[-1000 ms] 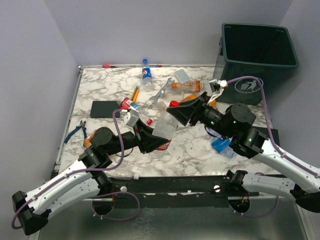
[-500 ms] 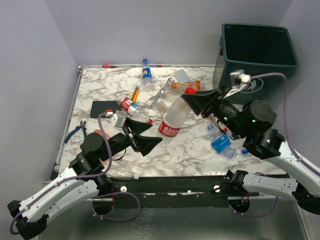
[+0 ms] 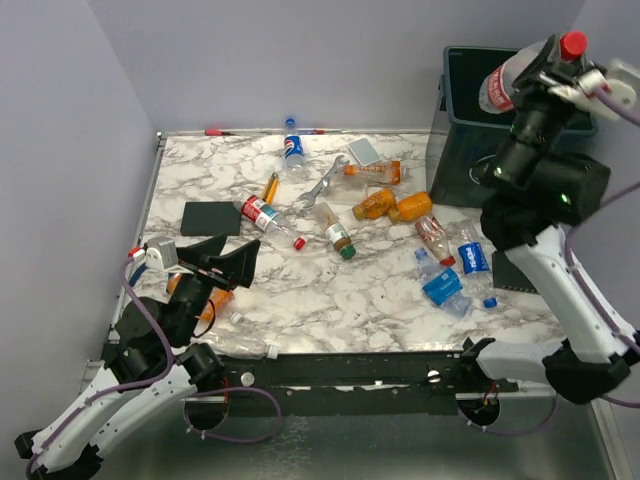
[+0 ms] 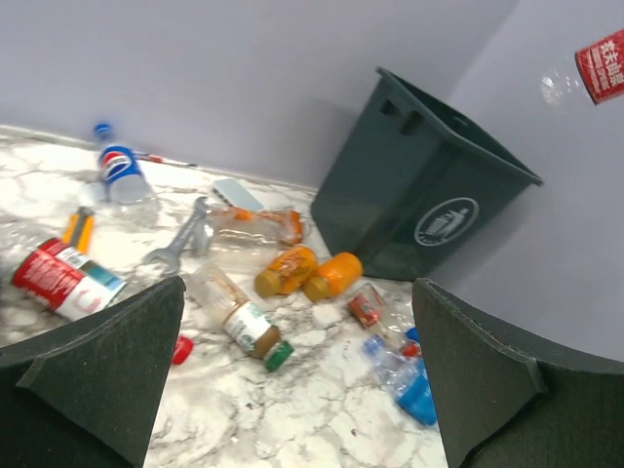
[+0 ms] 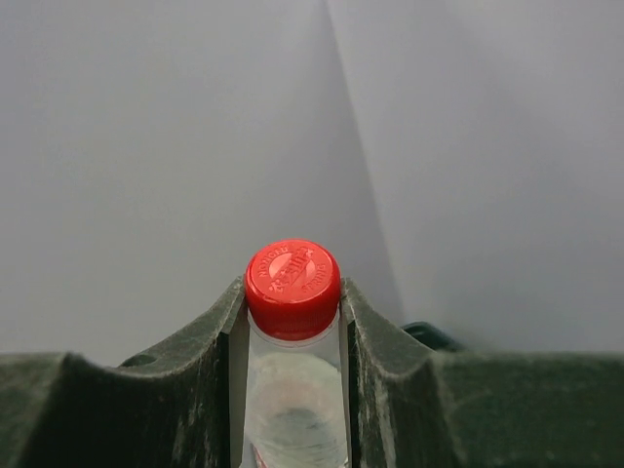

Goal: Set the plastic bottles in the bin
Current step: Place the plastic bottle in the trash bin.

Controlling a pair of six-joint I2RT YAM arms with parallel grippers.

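My right gripper (image 3: 553, 58) is shut on the neck of a clear plastic bottle (image 3: 505, 85) with a red cap (image 5: 292, 285) and red label, held high over the dark green bin (image 3: 462, 125). That bottle also shows top right in the left wrist view (image 4: 597, 68). My left gripper (image 3: 224, 261) hangs open and empty over the near left of the table (image 4: 292, 375). Several bottles lie on the marble: a Pepsi bottle (image 3: 293, 150), a red-labelled one (image 3: 262, 212), a green-capped one (image 3: 335, 230), two orange ones (image 3: 375, 204), blue-labelled ones (image 3: 441, 286).
A silver wrench (image 3: 320, 186), a yellow-handled tool (image 3: 270, 187), a black pad (image 3: 212, 218) and blue-handled pliers (image 3: 150, 263) lie on the left half. A grey card (image 3: 364, 151) sits near the far edge. The bin (image 4: 409, 195) stands on the table's far right corner.
The left gripper let go of the red-capped bottle, opened wide and drew back to the near left. The right gripper closed on it and carried it up over the bin.
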